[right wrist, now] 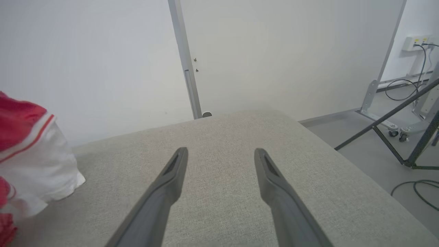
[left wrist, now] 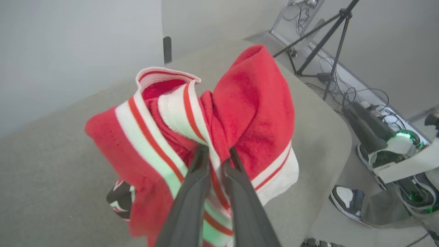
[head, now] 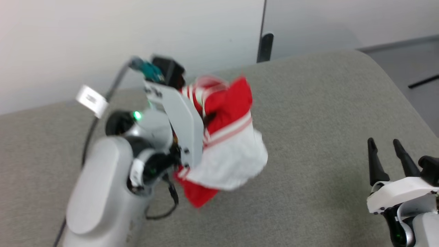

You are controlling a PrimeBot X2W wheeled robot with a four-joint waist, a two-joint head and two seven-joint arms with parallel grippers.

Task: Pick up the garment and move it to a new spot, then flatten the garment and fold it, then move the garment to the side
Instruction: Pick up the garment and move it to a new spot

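Closest to me, the pale left forearm point(head: 99, 192) is reaching up and away. At its end the left gripper point(left wrist: 217, 151) is pinching a fold of the garment point(left wrist: 253, 103), its two dark fingers pressed nearly together with red cloth and striped trim squeezed between them. The shirt is bunching around those fingertips and drooping below them in a loose bundle, one white sleeve hanging on the side toward the other arm. It is dangling over the grey padded surface point(head: 325, 120); whether the lowest red corner is brushing the padding I cannot tell. Further right, well apart from the cloth, the right gripper point(head: 383, 142) is hovering low over the padding with its fingers spread and nothing between them. To my eye the robot is working through the first step, carrying the garment toward a new spot. The next move is probably going to call for lowering the bundle onto the bare stretch between the two grippers, letting go gently, then bringing the right gripper across to help spread it flat.
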